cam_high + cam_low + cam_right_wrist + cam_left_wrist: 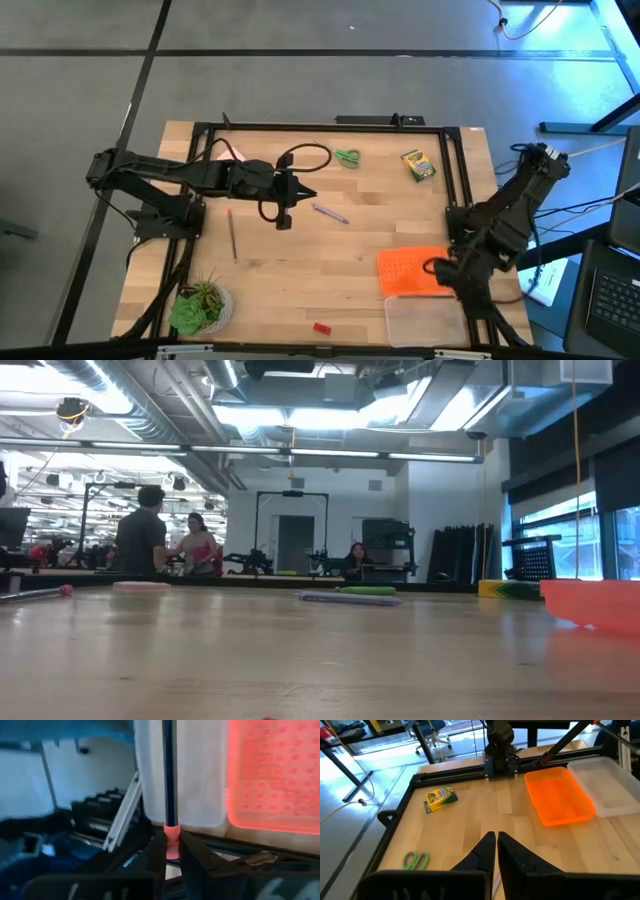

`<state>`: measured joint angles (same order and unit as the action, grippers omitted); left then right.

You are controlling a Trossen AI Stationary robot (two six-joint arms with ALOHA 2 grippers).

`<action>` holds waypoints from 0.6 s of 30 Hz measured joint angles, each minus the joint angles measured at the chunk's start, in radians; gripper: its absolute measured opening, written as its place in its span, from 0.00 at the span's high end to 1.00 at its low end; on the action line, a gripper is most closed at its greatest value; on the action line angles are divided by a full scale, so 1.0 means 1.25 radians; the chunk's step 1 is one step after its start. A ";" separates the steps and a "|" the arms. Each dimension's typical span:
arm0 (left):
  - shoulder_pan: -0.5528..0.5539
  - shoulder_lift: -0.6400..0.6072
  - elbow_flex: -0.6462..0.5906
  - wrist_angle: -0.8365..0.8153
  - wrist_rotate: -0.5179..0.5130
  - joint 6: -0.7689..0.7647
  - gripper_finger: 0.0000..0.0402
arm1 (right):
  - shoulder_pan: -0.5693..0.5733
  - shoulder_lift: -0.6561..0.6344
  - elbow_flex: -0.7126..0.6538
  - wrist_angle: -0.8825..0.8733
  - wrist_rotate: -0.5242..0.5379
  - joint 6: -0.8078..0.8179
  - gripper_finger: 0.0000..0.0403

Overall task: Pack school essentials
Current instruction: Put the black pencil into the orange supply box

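Crayon box (418,164) at the tabletop's (300,270) far right is light, stiff card, best pinched across its narrow sides; scissors (346,157) beside it, purple pen (330,213) mid-table, both rigid. Left gripper (290,190), jaws together and empty, hovers centre; only the right wrist view shows right gripper (172,851) clamped on a thin pencil (169,780).

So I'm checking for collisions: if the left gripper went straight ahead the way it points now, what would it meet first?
Probably bare wooden table: the shut left gripper points between the yellow-green crayon box and the orange perforated tray, toward the far frame. Depth is uncertain.
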<state>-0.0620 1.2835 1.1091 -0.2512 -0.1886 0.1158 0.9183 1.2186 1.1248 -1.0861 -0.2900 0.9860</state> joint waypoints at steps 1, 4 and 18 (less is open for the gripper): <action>0.000 0.000 0.000 0.001 0.000 0.000 0.97 | 0.019 0.011 0.000 0.005 0.005 -0.005 0.90; -0.005 0.000 0.000 0.001 -0.001 0.004 0.97 | 0.054 0.054 0.000 0.002 0.036 -0.033 0.90; -0.027 0.000 0.000 0.012 -0.007 0.083 0.97 | 0.055 0.256 -0.001 -0.002 0.040 -0.059 0.90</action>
<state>-0.0956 1.2835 1.1091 -0.2367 -0.1978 0.2199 0.9867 1.5381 1.1240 -1.0888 -0.2398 0.9127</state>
